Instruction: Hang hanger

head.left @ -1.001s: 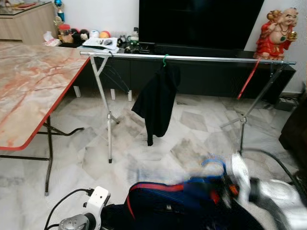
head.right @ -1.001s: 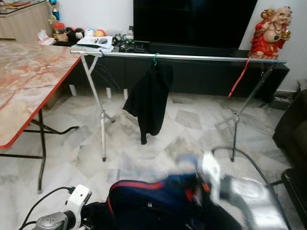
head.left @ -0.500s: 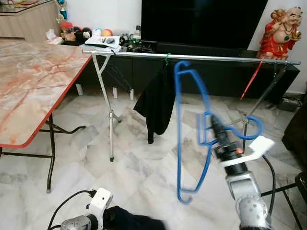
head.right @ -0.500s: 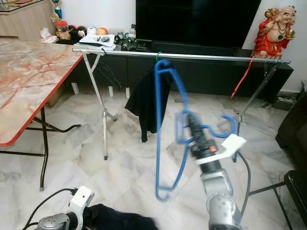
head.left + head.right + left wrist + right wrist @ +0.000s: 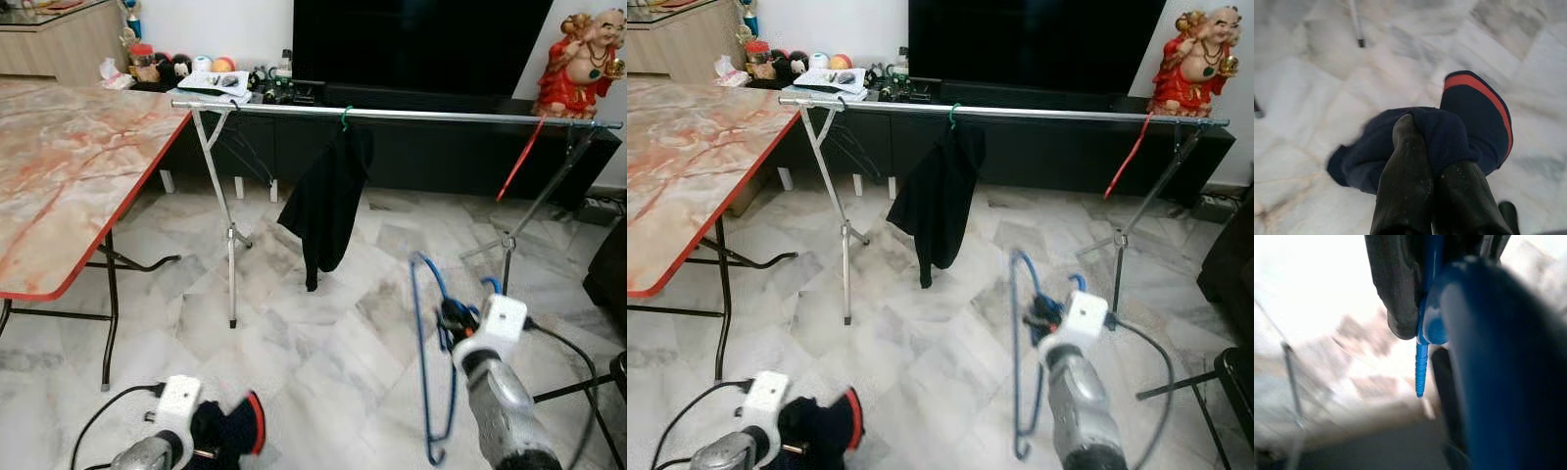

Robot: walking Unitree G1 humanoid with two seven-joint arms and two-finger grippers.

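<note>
- Right hand (image 5: 453, 323) pinches the blue hanger (image 5: 429, 372), held low, well below the rail (image 5: 411, 115).
- Left hand (image 5: 1425, 166) is pressed together on a navy garment (image 5: 1459, 132) over the floor (image 5: 313, 333).
- Rail is bare between the hung black garment (image 5: 328, 201) and the red hanger (image 5: 521, 157).

right gripper (image 5: 453, 323) grips blue hanger (image 5: 423, 362) | left gripper (image 5: 211, 436) clamps navy garment (image 5: 230, 431)

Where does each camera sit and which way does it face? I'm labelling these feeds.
Eye views: head, facing forward-down at silver clothes rail and marble floor; both arms show.
Left wrist view: along left gripper, shut on navy red-trimmed garment.
Right wrist view: along right gripper, shut on blue plastic hanger.
Shared: eye views show both held things.
</note>
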